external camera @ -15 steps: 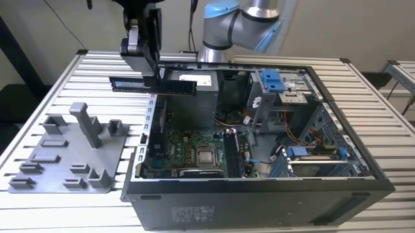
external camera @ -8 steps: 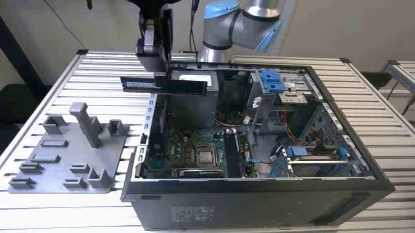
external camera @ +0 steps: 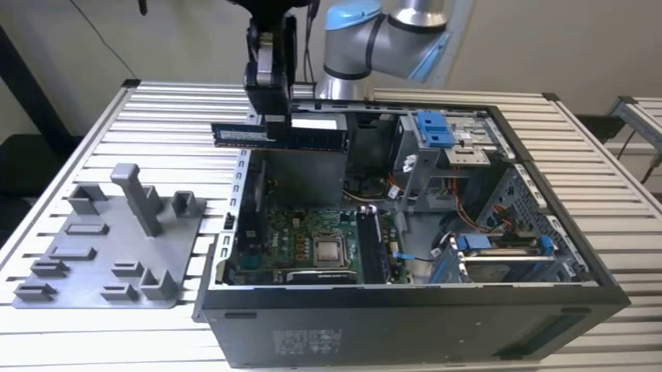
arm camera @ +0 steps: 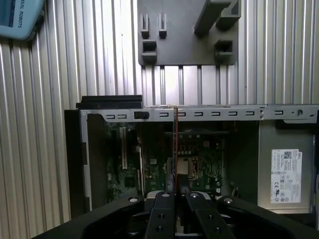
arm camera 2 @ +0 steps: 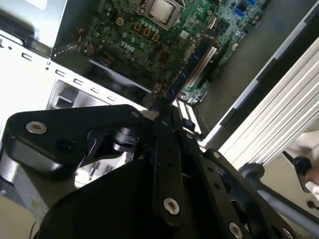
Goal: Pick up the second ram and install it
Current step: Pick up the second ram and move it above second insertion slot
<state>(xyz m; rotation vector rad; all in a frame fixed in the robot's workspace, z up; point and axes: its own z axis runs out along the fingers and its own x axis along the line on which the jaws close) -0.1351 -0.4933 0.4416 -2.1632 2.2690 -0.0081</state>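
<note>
Upper centre, exterior view: your end effector [external camera: 276, 124] grips the second ram [external camera: 240, 136] above the open case [external camera: 414, 325]; carrying step, memory slots [external camera: 373, 249] not yet reached.

Elevated exterior view, wrist views overlooking motherboard [arm camera 2: 124, 42]

Silver arm [external camera: 412, 14]; light-blue joint caps [external camera: 349, 17]; black gripper [external camera: 276, 128]
</note>
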